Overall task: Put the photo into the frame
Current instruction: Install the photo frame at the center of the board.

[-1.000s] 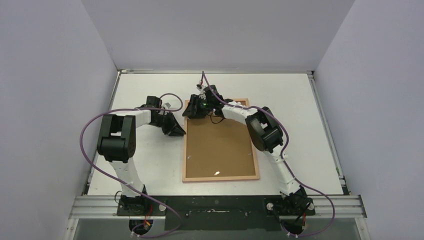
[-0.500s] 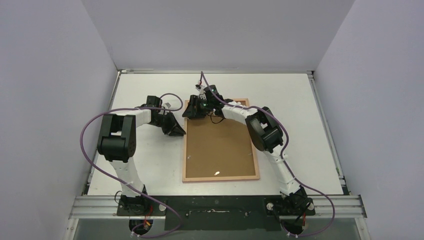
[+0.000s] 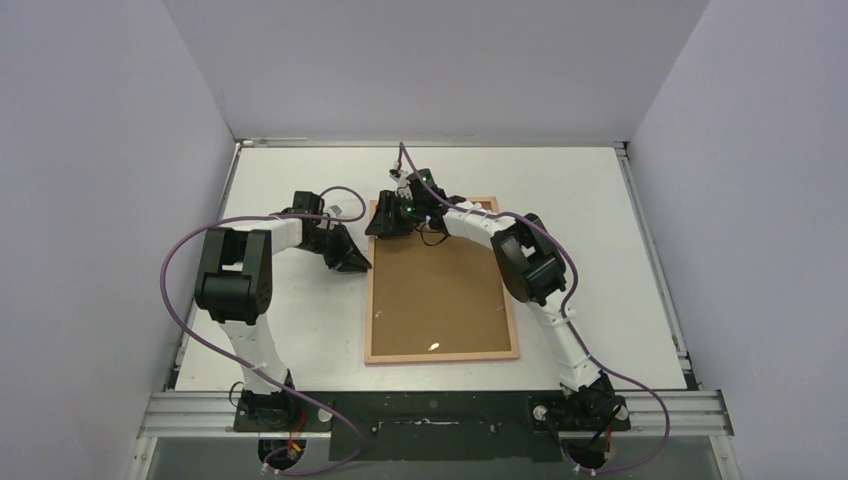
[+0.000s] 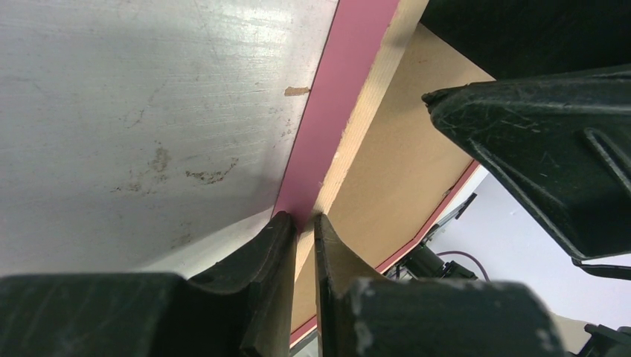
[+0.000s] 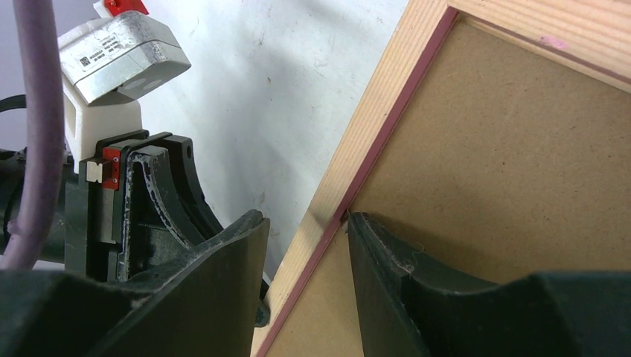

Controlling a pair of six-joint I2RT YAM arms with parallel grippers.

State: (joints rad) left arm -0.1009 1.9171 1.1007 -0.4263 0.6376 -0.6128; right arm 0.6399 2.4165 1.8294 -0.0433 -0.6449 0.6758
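The frame (image 3: 440,356) lies back-up midway between the worktop's (image 3: 600,250) side edges, its brown backing panel (image 3: 440,290) seated; the photo is not seen. Its left rail is pinched only thinly by the clenched left end effector (image 4: 303,223), so a lift could be lost to slipping. Nearer the far edge, the rail is straddled by the released right end effector (image 5: 305,219), whose inner finger could gouge the panel.

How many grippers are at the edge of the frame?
2. The left gripper pinches the left rail of the frame. The right gripper straddles the rail near the far left corner; whether it clamps is unclear.
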